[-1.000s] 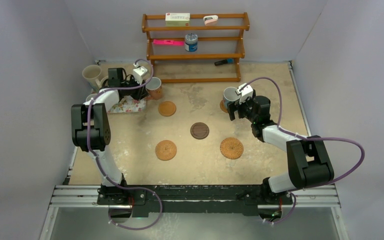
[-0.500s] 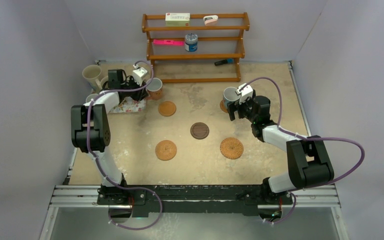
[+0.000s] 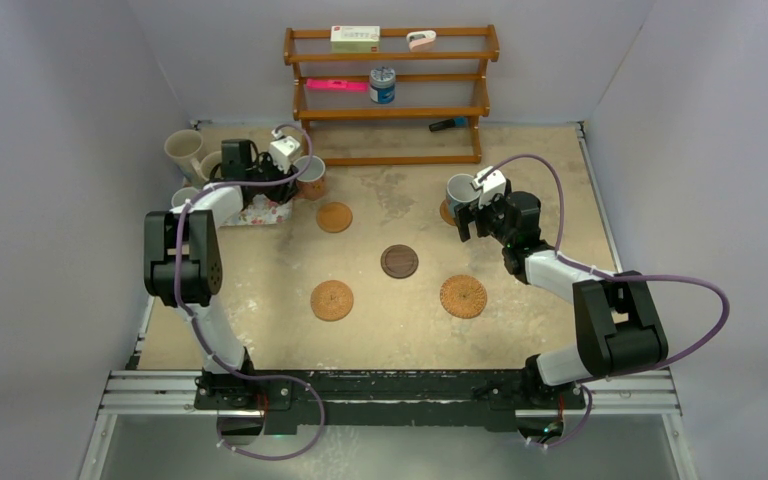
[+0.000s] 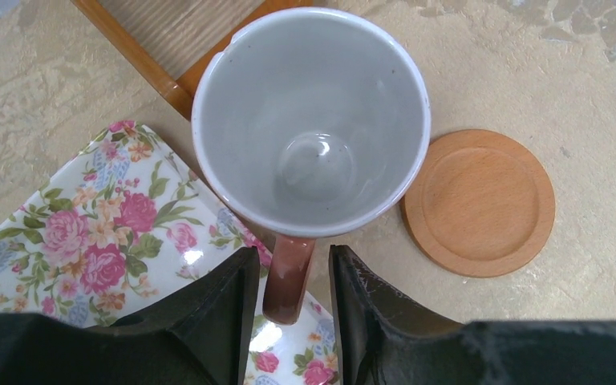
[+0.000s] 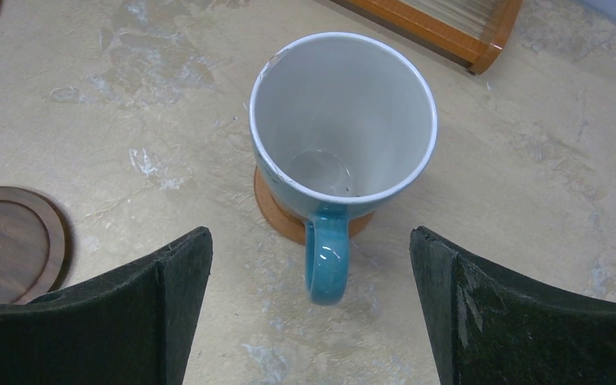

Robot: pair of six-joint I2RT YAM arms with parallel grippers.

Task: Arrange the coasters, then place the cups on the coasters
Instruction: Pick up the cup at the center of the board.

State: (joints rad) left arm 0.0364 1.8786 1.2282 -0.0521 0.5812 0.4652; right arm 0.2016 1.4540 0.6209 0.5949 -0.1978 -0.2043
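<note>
- The left gripper (image 4: 293, 257) is held with its jaws narrowly parted, one finger on each side of the handle of the orange-brown mug (image 4: 313, 120). A thin gap is seen on both sides, so nothing is pinched.
- This mug is stood upright and empty toward the far-left corner of the table (image 3: 550, 170), against the foot of the wooden shelf rack (image 4: 160, 72).
- The floral tray (image 4: 88, 233) is overlapped by the mug in the wrist view; whether the base rests on it cannot be told.
- A smooth tan coaster (image 4: 479, 202) is seen bare just beside the mug.
- The right gripper (image 5: 306, 233) is spread wide and touches nothing.
- The light blue mug (image 5: 345, 104) is set on a tan coaster (image 5: 277, 216) between the spread fingers, handle toward the wrist.
- The dark brown coaster (image 3: 399, 261) lies mid-table, with two woven coasters (image 3: 331, 300) (image 3: 463, 296) nearer the near edge, all uncovered.
- A cream mug (image 3: 182, 148) is seen in the far-left corner, partly screened by the left arm.
</note>
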